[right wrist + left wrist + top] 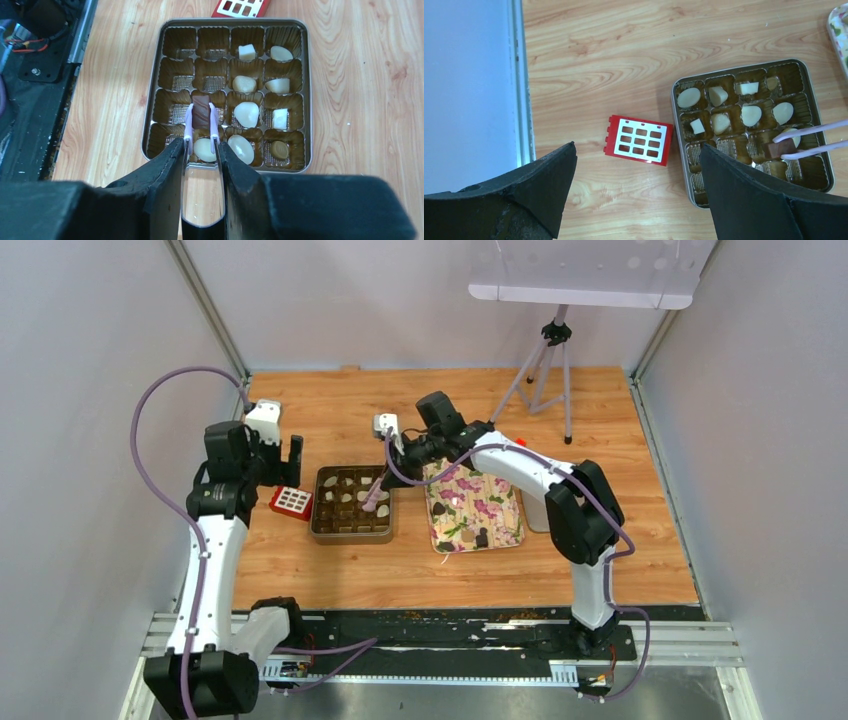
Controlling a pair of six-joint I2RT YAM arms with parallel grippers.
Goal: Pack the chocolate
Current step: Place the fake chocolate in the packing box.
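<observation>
A metal box with brown paper cups holds several cream-white chocolates and one tan piece. My right gripper is shut on pale pink tweezers. The tweezer tips pinch a dark brown rectangular chocolate just over a cup in the box's third row; it also shows in the left wrist view. My left gripper is open and empty, above the wood left of the box. More chocolate pieces lie on a floral tray right of the box.
A small red block with a white grid lies just left of the box. A tripod stands at the back right. The side wall and metal rail run close to my left gripper.
</observation>
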